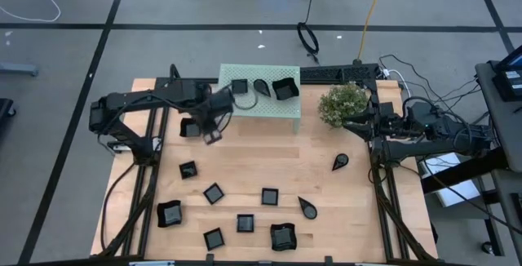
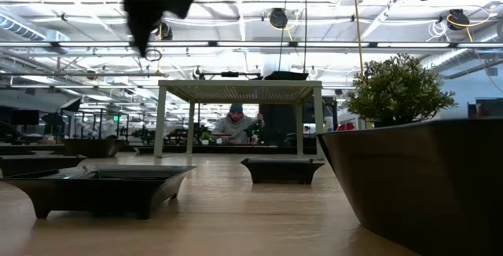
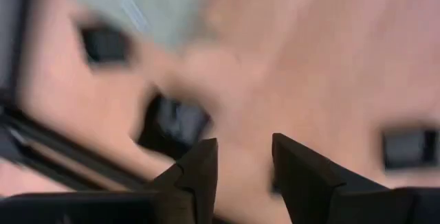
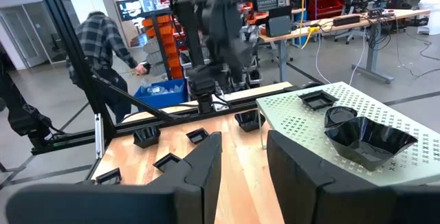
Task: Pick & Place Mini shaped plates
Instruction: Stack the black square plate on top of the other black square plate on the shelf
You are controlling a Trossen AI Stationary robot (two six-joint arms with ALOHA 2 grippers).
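Spreading across the room's middle, the table (image 1: 318, 176) carries everything, largest first: the mint stand (image 1: 285, 107) at twelve o'clock, then the plant (image 1: 342, 103) just off its three-o'clock side.

On the stand sit three black plates: a small square (image 1: 239, 86), a teardrop (image 1: 261, 87) and a big curved-rim square (image 1: 284, 89); the right wrist view shows the same three, with the big one (image 4: 368, 141) nearest.

The left arm (image 1: 147, 103) reaches in from nine o'clock. Its gripper (image 1: 214, 127) hangs above the wood just off the stand's eight-o'clock corner, fingers (image 3: 199, 172) a narrow gap apart with nothing between them. A black plate (image 1: 189, 128) lies on the table beside it.

The right arm (image 1: 432, 131) waits at three o'clock by the plant; its gripper (image 4: 240, 162) is parted a little and empty.

The other plates lie scattered over the near half of the table: big squares at seven o'clock (image 1: 169, 214) and six o'clock (image 1: 282, 237), teardrops at four o'clock (image 1: 340, 163) and five o'clock (image 1: 307, 209), and small squares between (image 1: 188, 170), (image 1: 214, 193), (image 1: 269, 195), (image 1: 245, 223), (image 1: 214, 238).

A person (image 2: 233, 126) sits far behind, seen under the stand in the low view; another (image 4: 103, 42) walks past in the right wrist view.
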